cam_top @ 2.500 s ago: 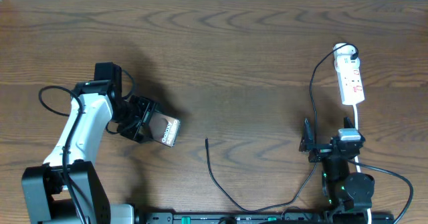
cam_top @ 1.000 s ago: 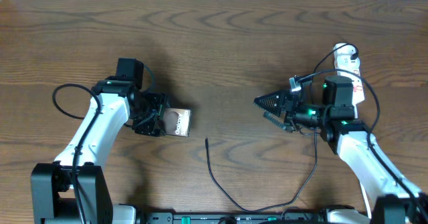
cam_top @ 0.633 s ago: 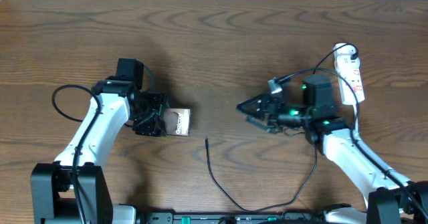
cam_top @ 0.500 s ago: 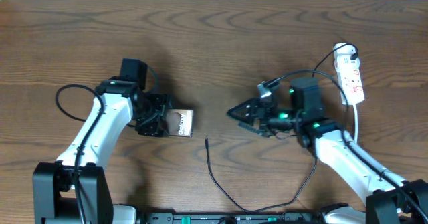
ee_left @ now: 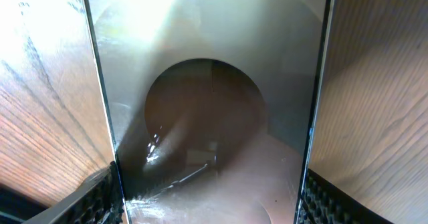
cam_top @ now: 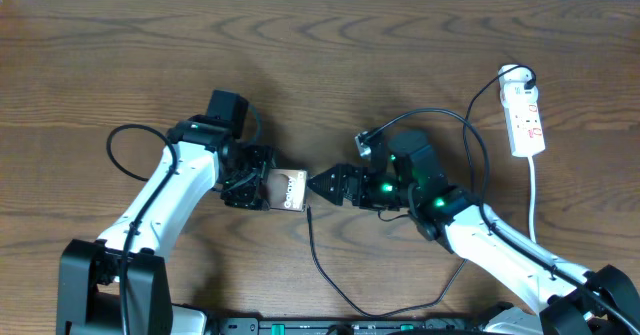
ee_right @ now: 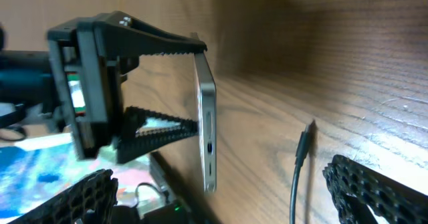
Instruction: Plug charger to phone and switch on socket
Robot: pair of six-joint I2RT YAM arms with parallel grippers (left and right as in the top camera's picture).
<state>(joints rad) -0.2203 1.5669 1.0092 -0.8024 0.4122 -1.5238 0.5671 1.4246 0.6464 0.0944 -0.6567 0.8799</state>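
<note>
My left gripper is shut on the phone, a glossy silver slab with white lettering, held near the table's middle. In the left wrist view the phone fills the space between my two black pads. My right gripper is open, just right of the phone and pointing at it. The right wrist view shows the phone edge-on with a port in its end. The charger tip lies on the wood beside it. The black charger cable trails from its tip towards the front edge. The white socket sits far right.
The socket's white cord runs down the right side of the wooden table. A black cable loops over the right arm. The left arm's own cable loops out to its left.
My right arm has swung left from near the socket to just beside the phone, jaws open throughout. My left arm has carried the phone to the right, towards the charger tip.
</note>
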